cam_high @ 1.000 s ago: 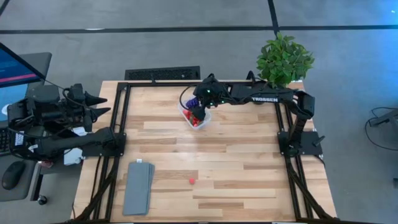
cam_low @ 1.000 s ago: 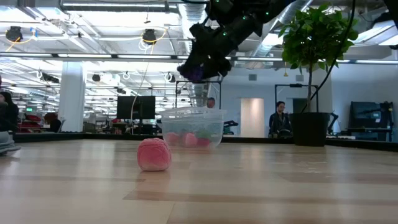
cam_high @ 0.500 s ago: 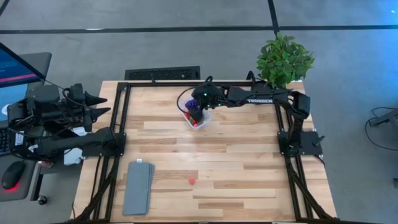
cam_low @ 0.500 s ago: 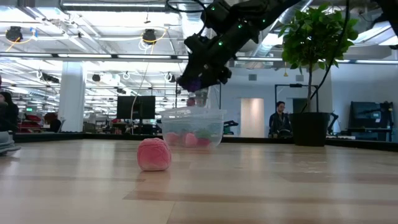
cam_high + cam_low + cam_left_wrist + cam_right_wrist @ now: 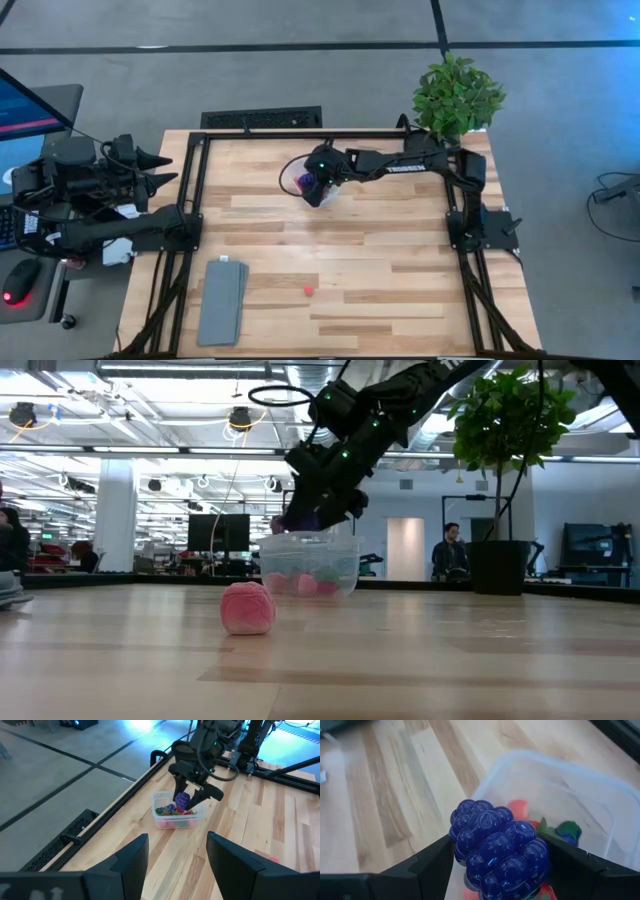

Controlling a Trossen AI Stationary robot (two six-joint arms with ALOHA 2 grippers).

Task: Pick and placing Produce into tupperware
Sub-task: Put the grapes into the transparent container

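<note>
Near the front of the wooden tabletop (image 5: 380,260), well apart from the small clear plastic tub (image 5: 176,811), lies one small pink toy piece (image 5: 308,291). Farther back, the right end effector (image 5: 192,798) hangs just above the tub, squeezing a purple toy grape cluster (image 5: 497,849). The tub lies straight below, so the grapes only need to drop. The left end effector (image 5: 176,857) waits half open, holding nothing.

Two black jointed arms on black frames; the right arm (image 5: 420,165) carries white lettering and a green light.
</note>
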